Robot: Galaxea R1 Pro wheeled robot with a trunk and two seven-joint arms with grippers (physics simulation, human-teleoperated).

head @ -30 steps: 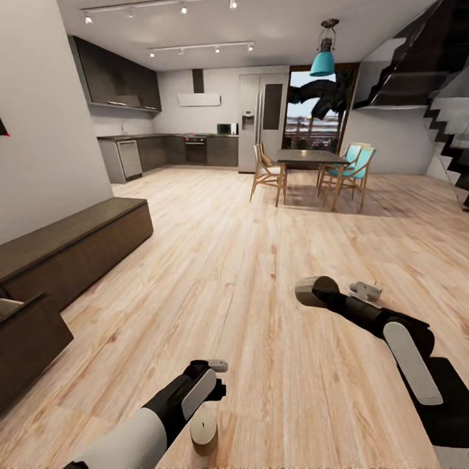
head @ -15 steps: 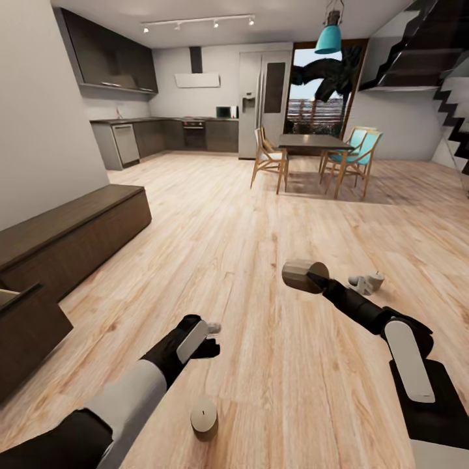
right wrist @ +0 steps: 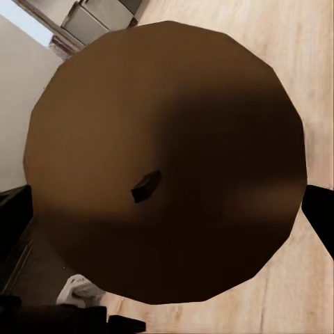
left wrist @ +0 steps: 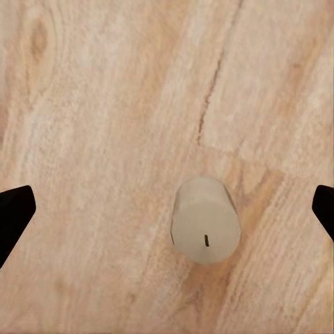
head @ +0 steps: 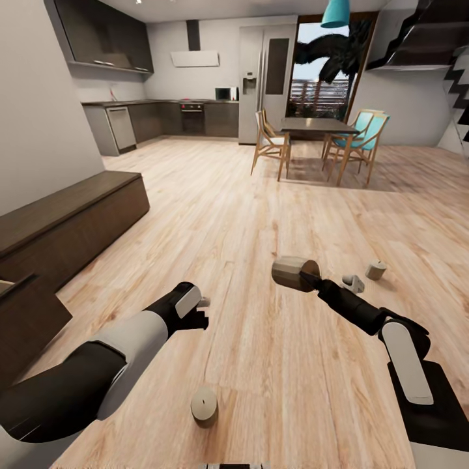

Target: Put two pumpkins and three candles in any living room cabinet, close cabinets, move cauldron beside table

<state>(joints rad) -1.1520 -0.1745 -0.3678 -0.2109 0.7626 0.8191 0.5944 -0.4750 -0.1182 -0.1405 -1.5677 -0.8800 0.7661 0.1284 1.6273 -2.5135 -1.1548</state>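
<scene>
Pale plank flooring [head: 273, 195] runs from the living room to a far kitchen and a dark dining table with teal chairs [head: 319, 127], as I steer the rig through the candle-gathering step. Along the wall on the robot's left stands the long dark cabinet [head: 71, 225], its top flat and bare; at the head view's near left edge a darker panel juts out with a sliver of pale inside, which I take for an open drawer.

My right pincer [head: 311, 279] is clamped on one candle [head: 293, 273], carried on its side above the floor, its flat end and wick tip facing the right wrist camera [right wrist: 167, 174]. My left pincer [head: 198, 311] hangs spread wide over bare boards, holding nothing. From its wrist camera a second candle [left wrist: 205, 221] stands upright on the floor between the two dark fingertips [left wrist: 14, 216], touched by neither; in the head view that candle [head: 204, 406] sits near the robot's base. A third candle [head: 375, 270] stands farther out, beyond the right arm, with a small pale object [head: 353, 283] just beside it that I cannot identify.

Next, as I judge it, the left pincer must come down squarely around the standing candle and close, before both are carried to the cabinet.
</scene>
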